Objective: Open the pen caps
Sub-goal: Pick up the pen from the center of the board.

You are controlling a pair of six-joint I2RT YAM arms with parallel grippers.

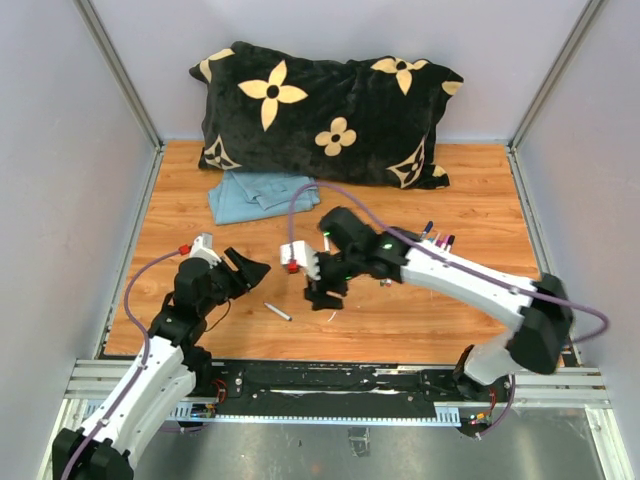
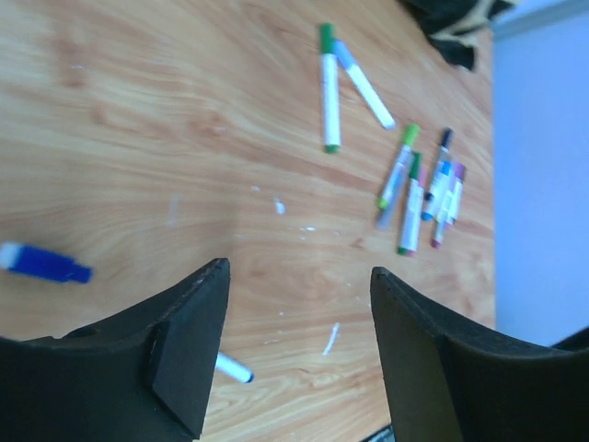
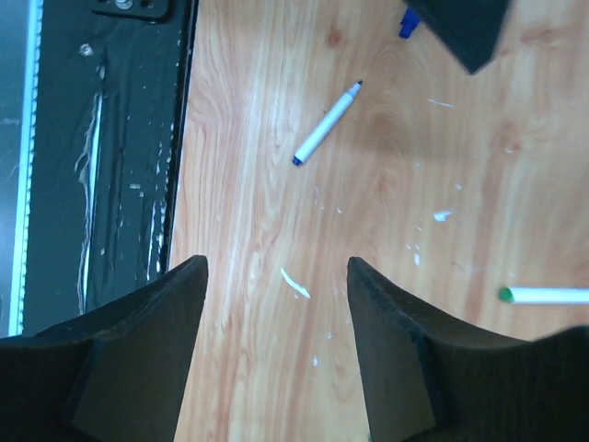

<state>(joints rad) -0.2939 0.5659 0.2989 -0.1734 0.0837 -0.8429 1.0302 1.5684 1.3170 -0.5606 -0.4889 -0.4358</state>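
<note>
The left jaws and right jaws both stood wide and empty over the desk (image 1: 420,330). In the left wrist view a loose blue cap (image 2: 41,262) lay at nine o'clock. Capped pens (image 2: 411,198) were clustered at two o'clock. A bare pen (image 3: 327,124) lay at twelve o'clock from the right jaws.

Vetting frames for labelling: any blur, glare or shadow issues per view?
Top external: evenly lit, sharp, no glare. Left wrist: soft throughout, blue cap smeared, its own fingers blurred. Right wrist: sharper, uncapped pen crisp, bright streaks on the black rail.
</note>
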